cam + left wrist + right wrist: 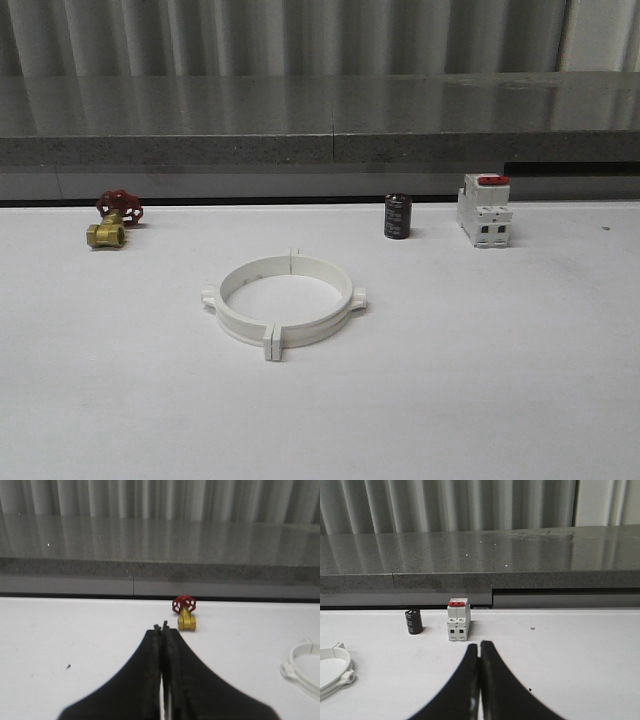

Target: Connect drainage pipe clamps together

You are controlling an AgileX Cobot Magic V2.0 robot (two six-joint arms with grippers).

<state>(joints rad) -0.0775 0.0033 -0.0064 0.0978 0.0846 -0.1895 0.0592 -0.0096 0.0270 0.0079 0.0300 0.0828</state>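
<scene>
Front view: the two white plastic semicircular drainage pipe clamps (284, 300) lie flat on the white table (480, 380) near its centre, their end tabs meeting at the 12 o'clock and 6 o'clock points of the circle so that the halves together form a closed ring; small lugs project at 3 o'clock and 9 o'clock. The ring encloses only bare table surface. From the ring, a brass valve with a red handwheel (113, 221) lies at about 10 o'clock, well apart; a small black cylindrical capacitor (398, 217) stands upright at about 1 o'clock; and a white boxy circuit breaker with a red top (484, 211) stands upright at about 2 o'clock, beside the capacitor but not touching it. All three sit along the far edge of the table, in front of a grey stone ledge (320, 120). Left wrist view: the left gripper (163, 628) has its black fingers pressed together with nothing between them, hovering over the table short of the brass valve, with part of the clamp ring visible at the edge. Right wrist view: the right gripper (479, 645) is likewise closed and empty, its tips pointing toward the breaker.
</scene>
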